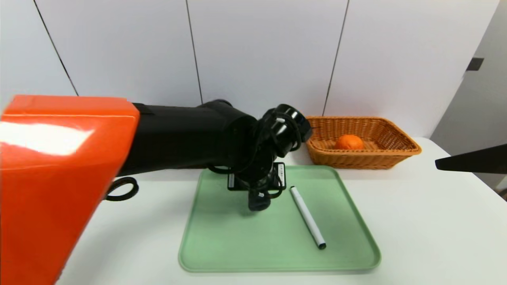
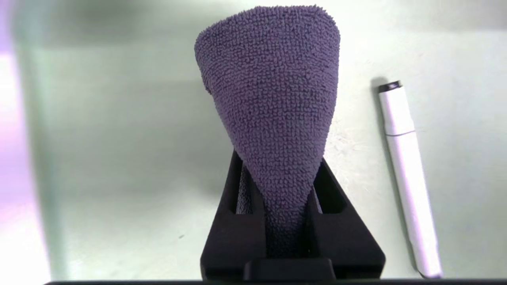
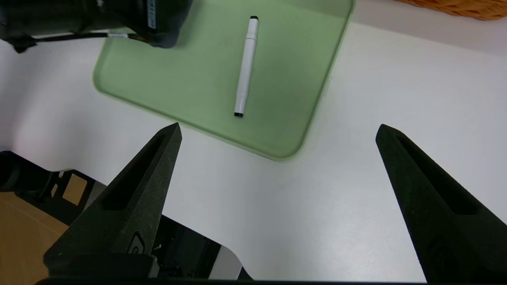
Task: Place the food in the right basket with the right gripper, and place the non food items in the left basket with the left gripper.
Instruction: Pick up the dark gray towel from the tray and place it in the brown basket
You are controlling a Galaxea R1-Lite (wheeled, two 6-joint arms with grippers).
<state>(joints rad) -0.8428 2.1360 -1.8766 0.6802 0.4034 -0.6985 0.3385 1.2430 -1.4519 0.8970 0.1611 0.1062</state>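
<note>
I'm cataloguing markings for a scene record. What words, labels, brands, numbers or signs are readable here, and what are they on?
No text is readable.
Pale lettering on the left arm: too blurred.
White label beside the left gripper, which grips the cloth over the tray: too small.
Mark on the right gripper, right of the tray: unclear.

In the head view the left arm hides most of the dark brown wicker basket, the left edge of the orange wicker basket (image 1: 364, 160) and the left gripper's (image 2: 291, 198) fingertips. The right gripper (image 3: 279, 132) is cut off there by the right edge, with one dark tip showing. The lower end of the rolled cloth (image 2: 273, 87) is hidden between the left gripper's jaws.
</note>
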